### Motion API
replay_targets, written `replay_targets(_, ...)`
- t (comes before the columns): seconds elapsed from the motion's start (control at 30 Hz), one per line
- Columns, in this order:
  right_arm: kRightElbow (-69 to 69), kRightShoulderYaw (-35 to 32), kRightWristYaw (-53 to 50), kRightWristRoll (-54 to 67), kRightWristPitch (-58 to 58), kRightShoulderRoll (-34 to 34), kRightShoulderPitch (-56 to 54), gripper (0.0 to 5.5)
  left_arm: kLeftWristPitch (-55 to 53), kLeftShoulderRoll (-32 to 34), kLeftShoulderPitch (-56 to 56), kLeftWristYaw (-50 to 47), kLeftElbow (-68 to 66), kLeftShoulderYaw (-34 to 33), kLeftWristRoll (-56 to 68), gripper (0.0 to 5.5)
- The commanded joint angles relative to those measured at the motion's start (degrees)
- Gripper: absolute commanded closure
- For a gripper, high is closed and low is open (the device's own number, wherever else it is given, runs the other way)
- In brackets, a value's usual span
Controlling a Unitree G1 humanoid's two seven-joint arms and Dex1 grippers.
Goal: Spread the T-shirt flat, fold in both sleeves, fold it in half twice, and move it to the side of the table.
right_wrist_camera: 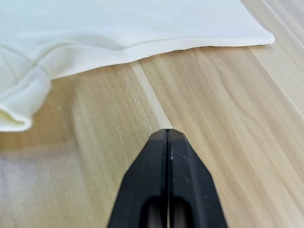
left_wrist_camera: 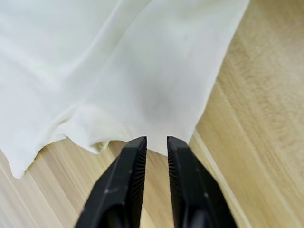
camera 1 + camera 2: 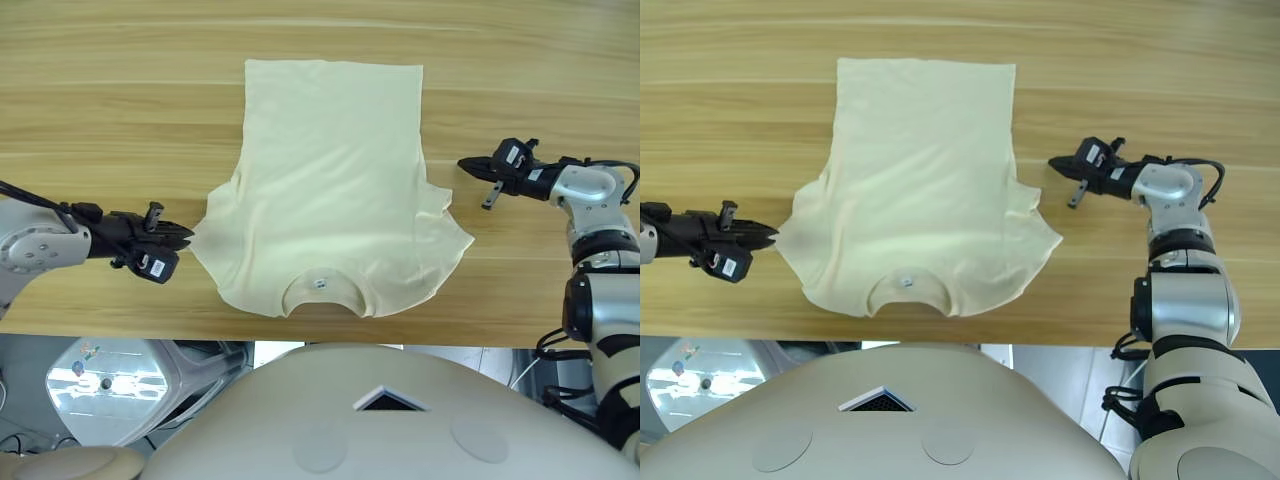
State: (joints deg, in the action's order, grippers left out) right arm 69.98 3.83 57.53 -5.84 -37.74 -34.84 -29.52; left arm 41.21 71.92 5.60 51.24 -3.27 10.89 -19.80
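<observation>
A pale yellow T-shirt [image 3: 330,180] lies on the wooden table [image 3: 100,100], collar toward me and hem at the far side. Both sleeves are spread out to the sides. My left gripper [image 3: 188,233] sits low at the left sleeve's edge. In the left wrist view its fingertips [image 2: 137,145] stand a narrow gap apart, with the cloth [image 2: 118,71] just beyond them and nothing between. My right gripper [image 3: 462,163] hovers over bare wood a short way off the shirt's right side. In the right wrist view it [image 1: 167,132] is shut and empty, short of the shirt's edge [image 1: 118,28].
Bare wood stretches to the left, right and far side of the shirt. The table's front edge [image 3: 100,328] runs just behind the collar, close to both arms.
</observation>
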Motion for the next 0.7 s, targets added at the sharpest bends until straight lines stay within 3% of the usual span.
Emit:
replay_targets(0.03, -0.20, -0.29, 0.17, 0.17, 0.09, -0.42, 0.26, 5.50, -2.52, 1.29, 0.90, 1.50, 2.11, -1.09, 1.28, 3.99)
replay_targets(0.2, -0.19, -0.37, 0.11, 0.19, 0.25, -0.59, -0.03, 5.50, -1.77, -0.71, -0.24, -0.19, 1.45, -0.66, -0.86, 3.32)
replay_targets(0.7, -0.55, -0.58, 0.37, 0.51, -0.07, -0.41, 0.35, 5.50, 1.61, -3.50, -3.39, -1.60, -4.38, 3.49, -6.44, 3.32)
